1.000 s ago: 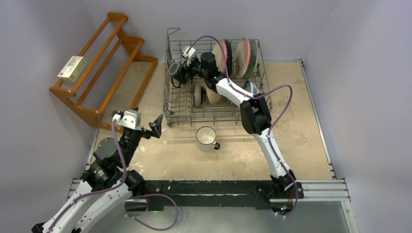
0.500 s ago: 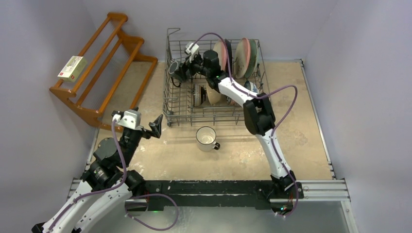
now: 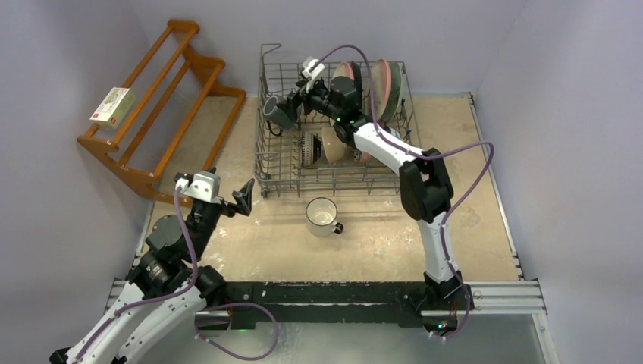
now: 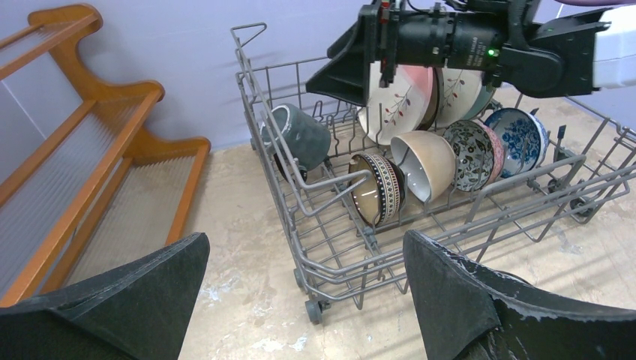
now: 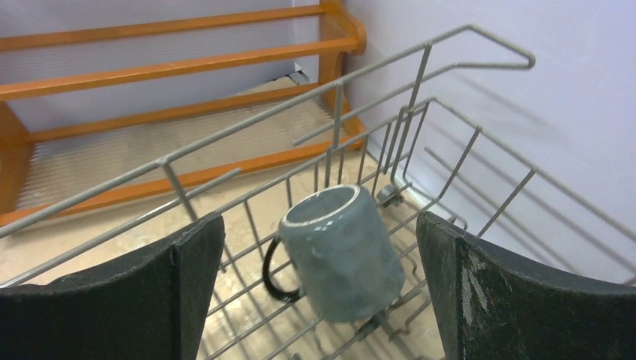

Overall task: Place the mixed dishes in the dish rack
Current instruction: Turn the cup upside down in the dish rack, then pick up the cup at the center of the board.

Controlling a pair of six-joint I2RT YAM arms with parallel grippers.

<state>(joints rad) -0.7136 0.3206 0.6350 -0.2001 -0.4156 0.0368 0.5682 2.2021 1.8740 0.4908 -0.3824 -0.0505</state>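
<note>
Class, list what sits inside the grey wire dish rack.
A dark teal mug, four bowls and upright plates. The right arm covers the plates' upper parts, so their count is unclear.

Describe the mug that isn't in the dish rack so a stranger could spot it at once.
Start at the grey wire dish rack at the back of the table. Just before its near side stands the white mug, upright. It is the only dish outside; the dark teal mug sits inside.

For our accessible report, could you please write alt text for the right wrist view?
A dark teal mug sits tilted inside the grey wire dish rack, between the fingers of the open right gripper, touching neither. A brown wooden shelf stands beyond.
</note>
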